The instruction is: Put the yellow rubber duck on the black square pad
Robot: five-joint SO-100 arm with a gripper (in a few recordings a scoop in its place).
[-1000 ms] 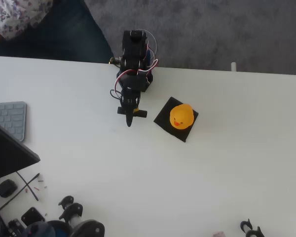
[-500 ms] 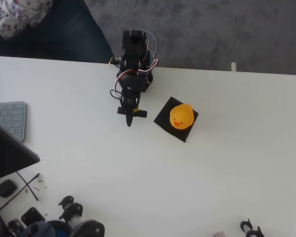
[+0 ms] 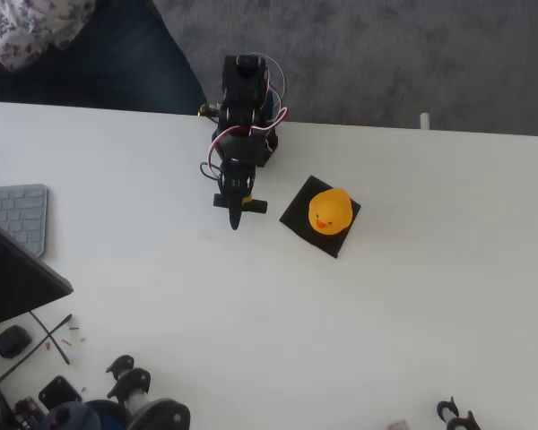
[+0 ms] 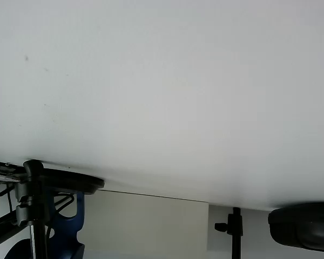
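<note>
In the overhead view the claw (image 3: 236, 218) looks pressed together and holds nothing, its tip pointing down-frame over bare white tabletop (image 3: 341, 340). The black arm (image 3: 242, 125) is folded back near the upper centre. Just right of the claw, apart from it, the yellow rubber duck (image 3: 330, 211) sits on the black square pad (image 3: 299, 210).

The white table (image 3: 341, 340) is seen from straight above, at a distance, in the overhead view. In the wrist view the same tabletop (image 4: 162, 97) is seen close and low, apparently looking toward its far edge.
</note>
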